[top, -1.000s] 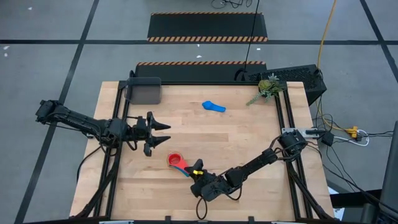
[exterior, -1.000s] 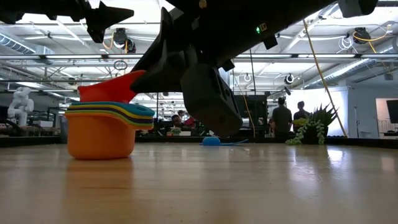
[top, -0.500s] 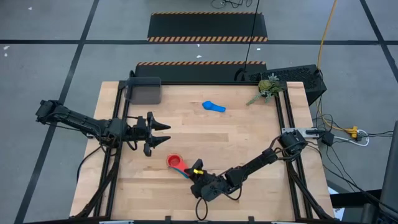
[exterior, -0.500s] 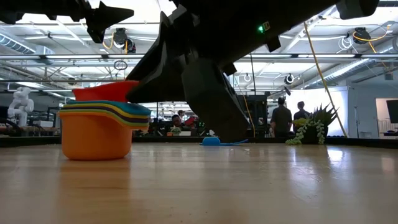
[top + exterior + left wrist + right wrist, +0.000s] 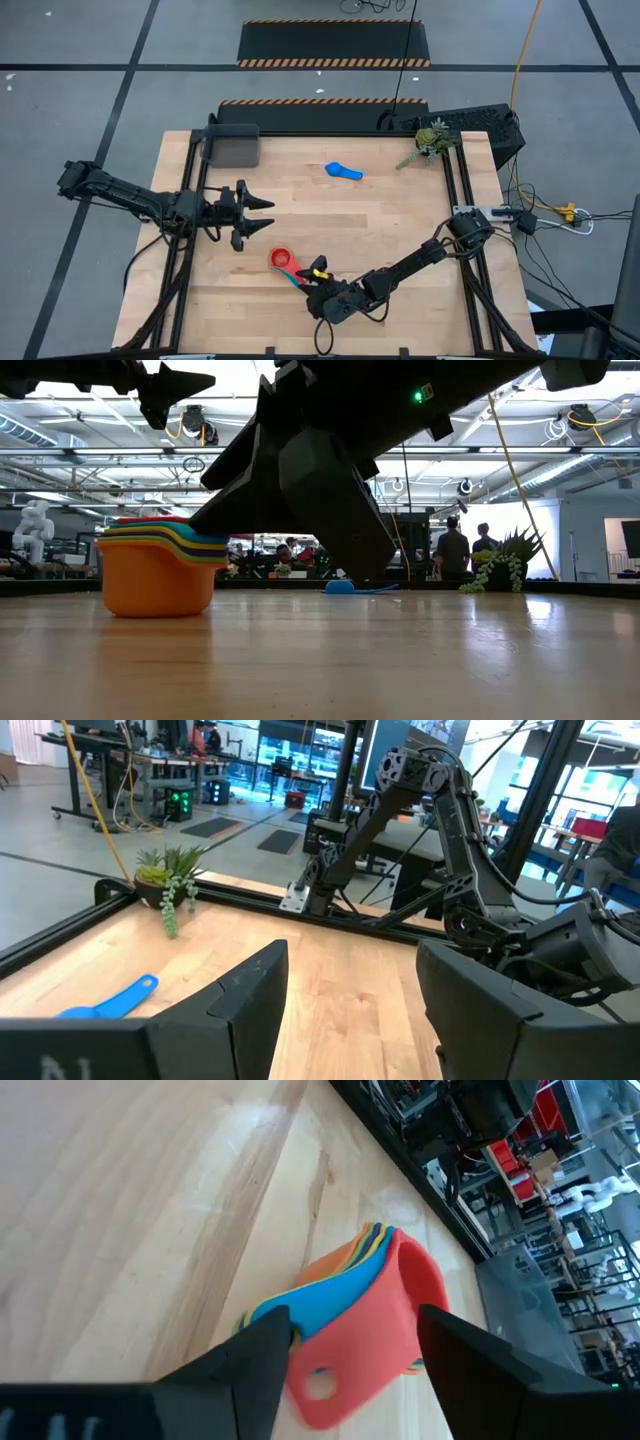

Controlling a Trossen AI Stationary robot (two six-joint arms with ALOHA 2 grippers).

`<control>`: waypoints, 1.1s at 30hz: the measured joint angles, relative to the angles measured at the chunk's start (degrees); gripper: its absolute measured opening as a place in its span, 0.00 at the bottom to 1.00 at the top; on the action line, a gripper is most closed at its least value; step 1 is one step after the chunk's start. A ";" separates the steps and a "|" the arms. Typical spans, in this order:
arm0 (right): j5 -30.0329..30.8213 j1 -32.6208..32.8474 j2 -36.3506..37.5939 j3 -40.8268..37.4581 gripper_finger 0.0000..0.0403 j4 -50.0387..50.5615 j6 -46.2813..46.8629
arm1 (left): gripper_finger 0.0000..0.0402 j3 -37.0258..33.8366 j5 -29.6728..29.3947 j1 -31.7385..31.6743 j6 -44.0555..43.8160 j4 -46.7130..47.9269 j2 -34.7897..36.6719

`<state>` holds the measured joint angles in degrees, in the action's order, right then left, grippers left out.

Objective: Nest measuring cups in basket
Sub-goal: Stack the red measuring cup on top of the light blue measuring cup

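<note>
A nested stack of measuring cups [image 5: 283, 258], red on top and orange at the bottom [image 5: 158, 575], stands on its base near the table's front middle. Its handles [image 5: 335, 1370] point toward my right gripper [image 5: 312, 273]. That gripper is open and low, with a finger on either side of the handles [image 5: 352, 1320]. A lone light blue cup [image 5: 343, 171] lies on the table farther back. The dark grey basket [image 5: 232, 147] stands at the far left corner. My left gripper [image 5: 265, 215] hovers open at the table's left, holding nothing. My right gripper's open fingers flank the stack's handles, coming in low from the table's near right. I cannot tell whether one finger [image 5: 262, 1348] still touches the blue handle [image 5: 300, 1320] beside it. The stack rests on the table.
A green plant sprig [image 5: 430, 140] sits at the far right corner. Bare wood lies between the stack, the light blue cup and the basket. People stand in the room beyond the table's far edge [image 5: 452, 545].
My right gripper has opened and let go of the red cup's handle. The red cup, tipped up at its handle side before, has dropped level into the stack. The stack has shifted slightly away from the gripper.
</note>
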<state>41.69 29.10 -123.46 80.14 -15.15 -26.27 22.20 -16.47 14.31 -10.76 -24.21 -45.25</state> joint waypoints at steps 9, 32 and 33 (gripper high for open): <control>-0.26 0.00 0.47 0.00 0.54 -0.84 1.16 | 0.56 0.00 0.02 0.00 0.02 0.02 0.00; -1.22 -3.08 7.10 -0.02 0.36 16.52 22.61 | 0.56 0.00 6.55 0.96 -2.00 4.25 0.00; -1.22 -3.20 7.10 -0.02 0.35 16.86 22.64 | 0.56 0.00 9.10 1.23 -3.01 5.26 -0.08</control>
<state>40.47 25.91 -116.36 80.12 1.71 -3.63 22.20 -7.37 15.54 -13.77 -18.94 -45.33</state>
